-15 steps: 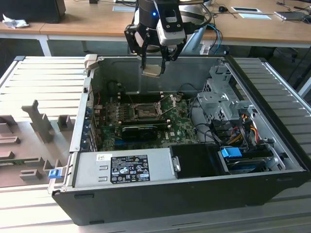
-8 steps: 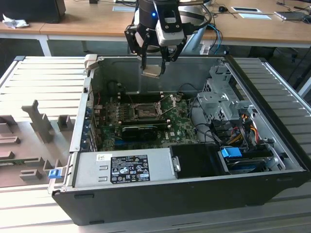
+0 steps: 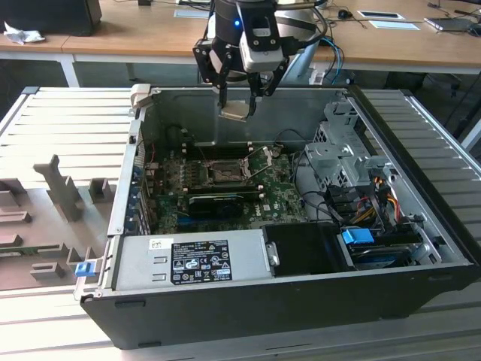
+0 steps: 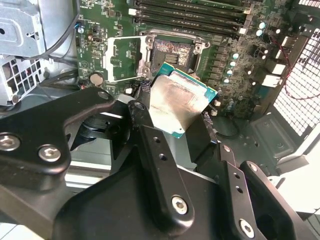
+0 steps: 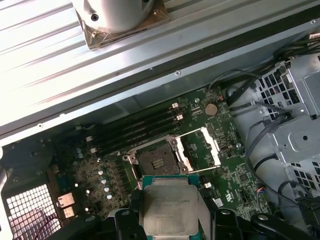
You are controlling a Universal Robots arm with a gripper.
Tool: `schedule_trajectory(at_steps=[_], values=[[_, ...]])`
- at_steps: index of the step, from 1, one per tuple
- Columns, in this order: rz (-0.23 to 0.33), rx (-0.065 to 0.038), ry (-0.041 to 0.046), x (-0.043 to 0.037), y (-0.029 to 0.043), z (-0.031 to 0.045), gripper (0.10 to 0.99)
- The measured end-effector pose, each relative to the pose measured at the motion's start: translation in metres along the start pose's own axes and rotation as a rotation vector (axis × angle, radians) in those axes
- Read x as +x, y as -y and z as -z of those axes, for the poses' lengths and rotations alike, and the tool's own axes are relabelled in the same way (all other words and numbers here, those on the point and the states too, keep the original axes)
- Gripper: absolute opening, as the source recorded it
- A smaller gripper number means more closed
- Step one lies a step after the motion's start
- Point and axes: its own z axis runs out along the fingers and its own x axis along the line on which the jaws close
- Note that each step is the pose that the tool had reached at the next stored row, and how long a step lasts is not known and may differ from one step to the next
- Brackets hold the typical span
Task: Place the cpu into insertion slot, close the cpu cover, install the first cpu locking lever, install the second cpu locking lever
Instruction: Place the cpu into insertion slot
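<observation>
Gripper: the gripper point(image 3: 239, 105) points straight down, its black fingers point(image 4: 150, 150) clenched on opposite edges of the cpu point(image 3: 234, 113).
Arm pose: the wrist hangs vertically, well above the insertion slot point(image 3: 225, 172), at about the height of the computer case's point(image 3: 285, 308) top rim.
Cpu: held flat and level, clear of the insertion slot; in both wrist views its smudged silvery top point(image 5: 170, 207) faces the cameras, with the green edge showing.
Insertion slot: open and bare, its dark square contact field exposed point(image 5: 156, 161).
Cpu cover: the cpu cover point(image 5: 211, 146) is swung open, standing up just beside the insertion slot and hinged at its edge.
Motherboard: the green motherboard point(image 3: 278, 188) surrounds the insertion slot.
Memory slots: long black memory slots point(image 4: 190, 15) run just beside the insertion slot.
</observation>
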Motion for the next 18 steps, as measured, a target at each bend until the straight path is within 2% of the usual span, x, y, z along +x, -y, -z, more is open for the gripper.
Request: schedule_trajectory(at_steps=[18], values=[[-0.056, -0.001, 0.0050, 0.0000, 0.0001, -0.0015, 0.529]])
